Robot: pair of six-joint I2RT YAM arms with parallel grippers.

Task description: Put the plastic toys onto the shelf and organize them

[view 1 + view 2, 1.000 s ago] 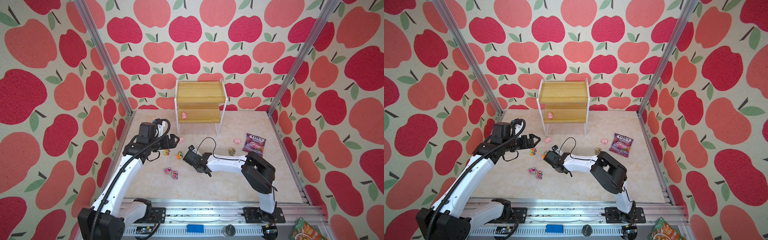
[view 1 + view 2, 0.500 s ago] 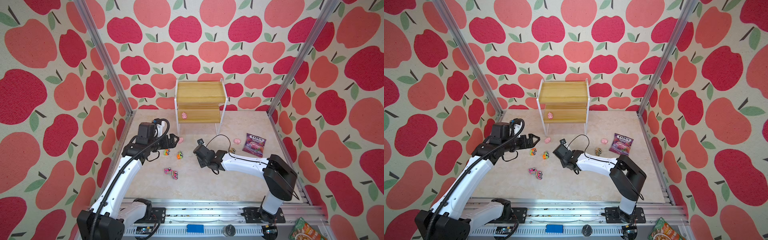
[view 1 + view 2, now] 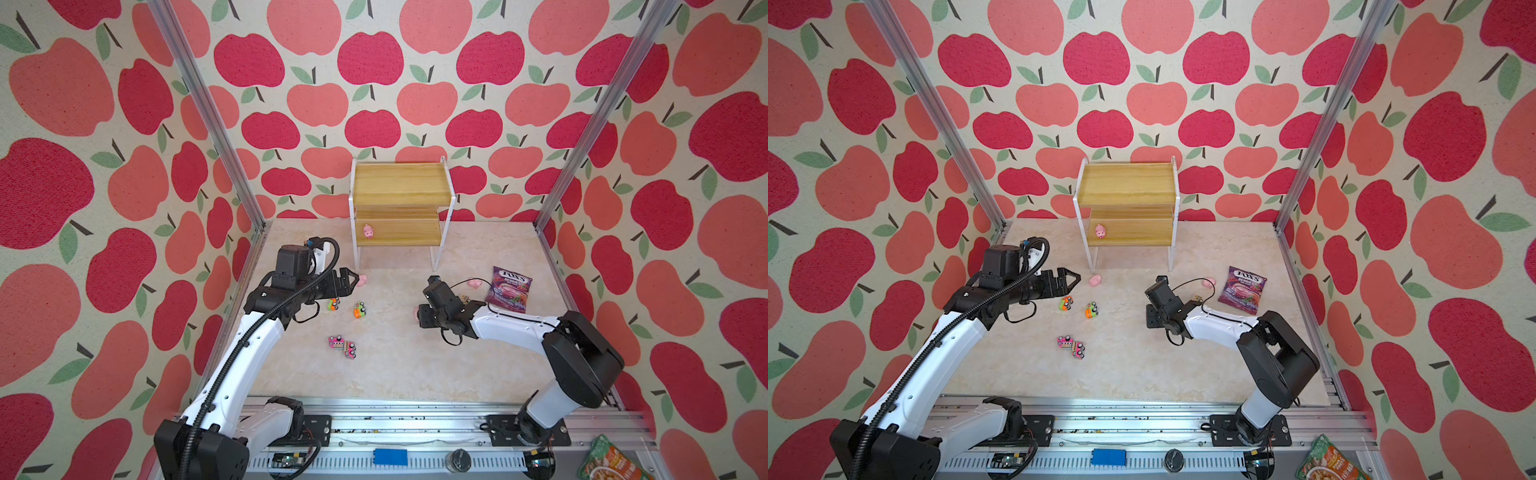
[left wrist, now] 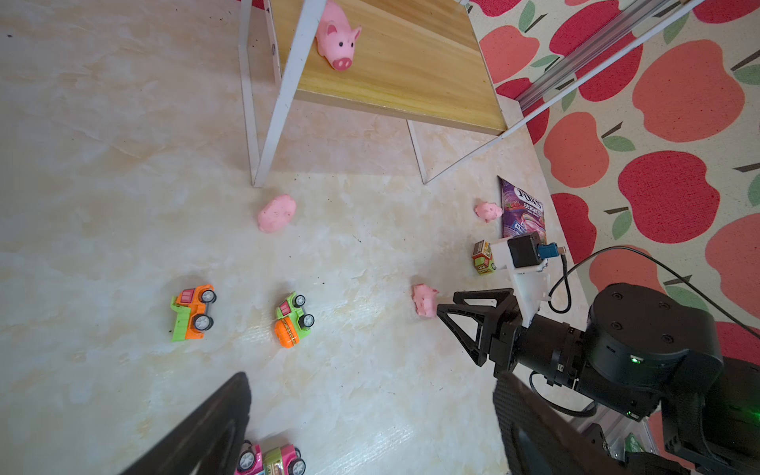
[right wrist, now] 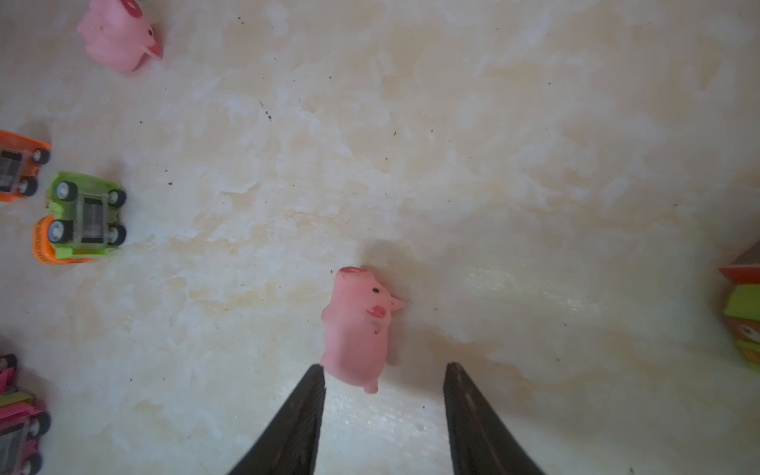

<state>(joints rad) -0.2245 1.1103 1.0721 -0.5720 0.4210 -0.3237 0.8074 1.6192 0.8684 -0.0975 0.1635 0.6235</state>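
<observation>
Black jaws of the right pincer (image 5: 383, 367) stand apart and empty, one tip just beside the rump of a fallen pig (image 5: 357, 329) on the table (image 5: 534, 164). The left pincer (image 3: 352, 281) hangs spread wide, holding nothing, near a second pig (image 3: 362, 279) by a leg of the shelf (image 3: 407, 237). A third pig (image 3: 473, 283) lies beside the candy bag (image 3: 508, 289). Five trucks (image 3: 360, 310) are scattered on the table. Only one shelved pig (image 3: 368, 231) stands on the lower board, so I judge the job barely begun.
</observation>
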